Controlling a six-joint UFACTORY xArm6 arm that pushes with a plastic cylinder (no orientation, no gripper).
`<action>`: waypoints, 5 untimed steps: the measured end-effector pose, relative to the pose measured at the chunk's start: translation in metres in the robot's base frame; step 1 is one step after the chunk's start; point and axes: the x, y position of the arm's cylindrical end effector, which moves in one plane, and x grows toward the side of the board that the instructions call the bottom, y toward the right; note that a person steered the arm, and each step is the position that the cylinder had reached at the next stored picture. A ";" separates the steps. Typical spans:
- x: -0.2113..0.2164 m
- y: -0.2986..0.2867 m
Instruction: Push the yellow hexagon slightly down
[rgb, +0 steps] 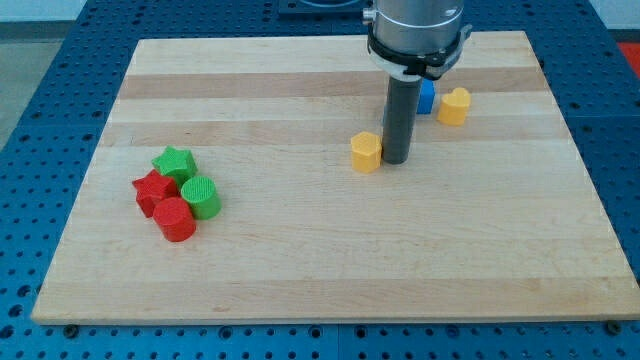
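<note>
A yellow hexagon (366, 152) lies near the middle of the wooden board (330, 270). My tip (395, 160) rests on the board just to the hexagon's right, touching it or nearly so. A second yellow block (454, 105), heart-like in shape, lies toward the view's top right. A blue block (426, 97) sits just left of it, partly hidden behind the rod.
At the view's left is a cluster: a green star (174, 162), a red star (152, 189), a green cylinder (201, 197) and a red cylinder (175, 219), all close together. The board's edges border a blue perforated table.
</note>
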 end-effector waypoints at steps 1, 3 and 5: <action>0.000 -0.032; 0.014 -0.073; 0.021 -0.126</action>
